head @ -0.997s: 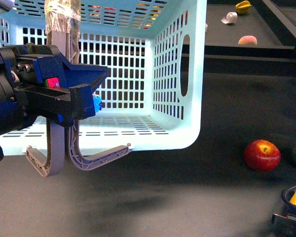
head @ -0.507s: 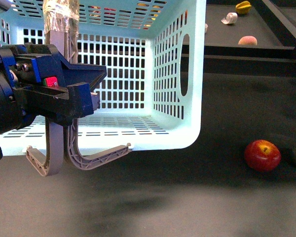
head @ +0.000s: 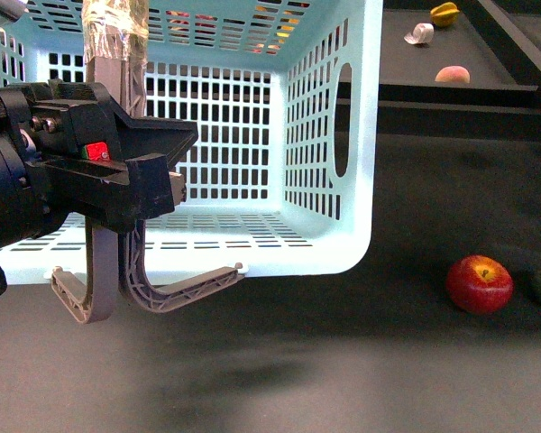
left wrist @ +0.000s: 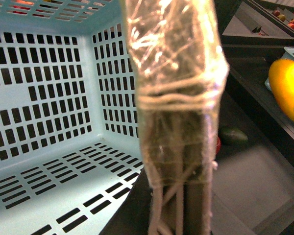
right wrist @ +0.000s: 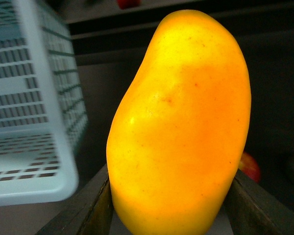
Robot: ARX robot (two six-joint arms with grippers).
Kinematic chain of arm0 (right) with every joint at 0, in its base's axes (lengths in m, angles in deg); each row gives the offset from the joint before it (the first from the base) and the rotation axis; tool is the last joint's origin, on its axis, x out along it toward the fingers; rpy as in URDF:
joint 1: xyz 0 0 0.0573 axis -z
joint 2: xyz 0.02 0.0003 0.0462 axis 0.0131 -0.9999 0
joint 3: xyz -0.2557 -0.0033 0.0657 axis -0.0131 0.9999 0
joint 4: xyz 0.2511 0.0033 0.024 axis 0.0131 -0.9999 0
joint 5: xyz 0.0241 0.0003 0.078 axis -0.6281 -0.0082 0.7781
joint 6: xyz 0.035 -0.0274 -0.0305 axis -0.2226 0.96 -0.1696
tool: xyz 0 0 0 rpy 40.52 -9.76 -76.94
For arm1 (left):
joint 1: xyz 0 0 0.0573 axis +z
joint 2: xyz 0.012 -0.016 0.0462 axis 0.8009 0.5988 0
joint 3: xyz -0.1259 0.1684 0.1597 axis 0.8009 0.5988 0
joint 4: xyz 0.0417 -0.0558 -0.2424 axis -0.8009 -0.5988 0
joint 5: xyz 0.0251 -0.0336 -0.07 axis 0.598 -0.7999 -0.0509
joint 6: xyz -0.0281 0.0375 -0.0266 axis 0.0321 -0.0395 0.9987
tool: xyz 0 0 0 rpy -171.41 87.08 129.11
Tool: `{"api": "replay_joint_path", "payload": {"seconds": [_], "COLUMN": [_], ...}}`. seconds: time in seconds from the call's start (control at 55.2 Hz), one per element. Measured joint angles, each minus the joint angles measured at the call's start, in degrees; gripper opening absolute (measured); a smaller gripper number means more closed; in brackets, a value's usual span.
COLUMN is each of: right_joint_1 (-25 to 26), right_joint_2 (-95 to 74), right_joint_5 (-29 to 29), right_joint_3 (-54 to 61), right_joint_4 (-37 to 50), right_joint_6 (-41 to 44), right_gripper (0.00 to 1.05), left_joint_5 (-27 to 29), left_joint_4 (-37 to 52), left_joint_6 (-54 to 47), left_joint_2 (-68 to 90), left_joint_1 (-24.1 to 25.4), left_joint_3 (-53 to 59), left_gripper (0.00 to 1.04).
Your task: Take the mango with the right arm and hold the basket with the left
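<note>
Basket gripped on the left, mango gripped on the right.
The tilted basket [head: 325,135] hangs by its taped handle [head: 113,36] from the clenched left claw [head: 176,161]. To its right, clear of the bench, the mango [right wrist: 181,127] stands long axis upright, grasped in the right claw [right wrist: 171,215].

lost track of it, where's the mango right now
The smooth oval yellow-orange mango sits in the right pincer's jaws, filling the right wrist view, to the robot's right of the pale turquoise slotted plastic basket.
</note>
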Motion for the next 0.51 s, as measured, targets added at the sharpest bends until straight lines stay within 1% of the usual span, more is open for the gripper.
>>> {"api": "replay_joint_path", "payload": {"seconds": [0.109, 0.29, 0.417, 0.507], "right_joint_1": [-7.3, -17.55, -22.18, -24.0], "right_joint_2": [1.99, -1.01, -6.58, -10.99], "right_joint_5": [-1.97, -4.9, -7.23, -8.41], "right_joint_3": [-2.47, -7.13, -9.31, -10.47], "right_joint_4": [-1.51, -0.22, 2.36, 4.11], "right_joint_6": [-0.68, -1.33, -2.56, -3.5], "right_gripper": [0.55, 0.55, 0.55, 0.55], "left_joint_5": [0.07, 0.28, 0.2, 0.04], "left_joint_4": [0.0, 0.0, 0.0, 0.0], "left_joint_6": [-0.02, -0.07, -0.02, -0.02], "left_joint_2": [0.0, 0.0, 0.0, 0.0], "left_joint_1": [0.0, 0.0, 0.0, 0.0], "left_joint_3": [0.0, 0.0, 0.0, 0.0], "left_gripper": [0.09, 0.09, 0.09, 0.09]}}
